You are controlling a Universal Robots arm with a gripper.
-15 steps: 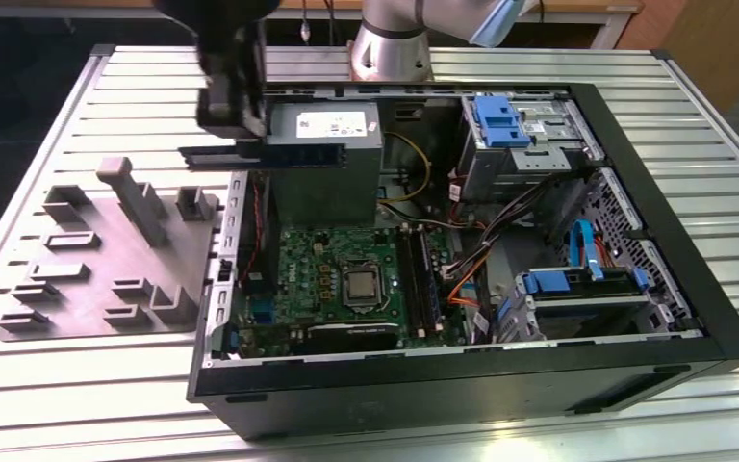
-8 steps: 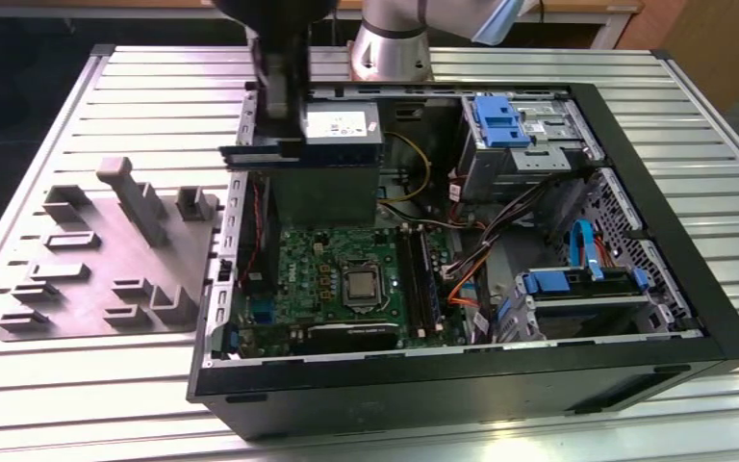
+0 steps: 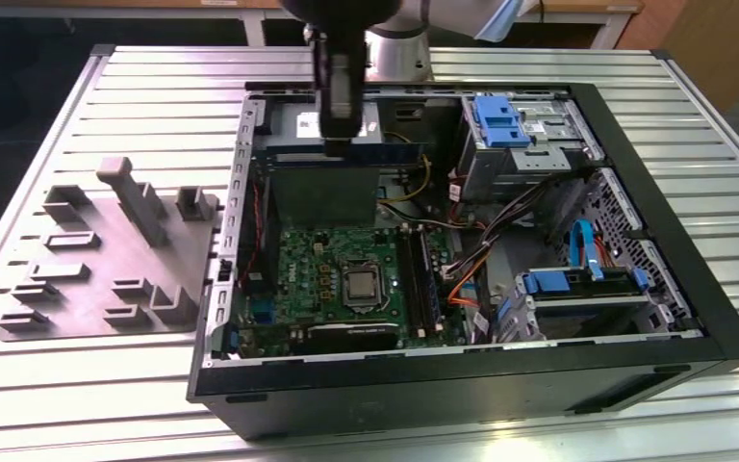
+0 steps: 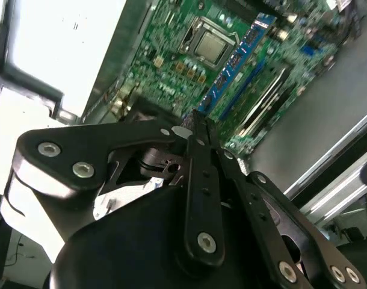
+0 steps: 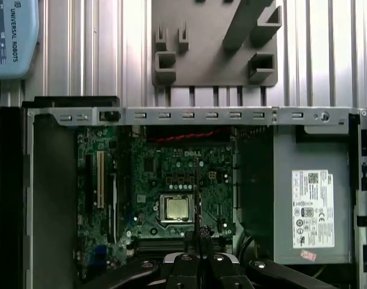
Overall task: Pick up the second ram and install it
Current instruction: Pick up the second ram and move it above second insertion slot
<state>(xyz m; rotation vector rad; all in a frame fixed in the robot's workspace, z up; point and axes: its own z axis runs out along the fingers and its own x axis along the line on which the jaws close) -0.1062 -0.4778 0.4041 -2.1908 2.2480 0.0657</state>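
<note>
A slatted metal surface carries a grey fixture tray near its edge at the exterior view's left. Beside the tray stands an open computer case. Above the case's far side hangs the end effector, its fingers pressed together and apparently pinching the second ram. The stick's long axis runs along the surface's far edge, jutting toward the exterior view's right. The memory slots lie nearer the near edge, crosswise to the held stick. One slot already holds a blue stick.
</note>
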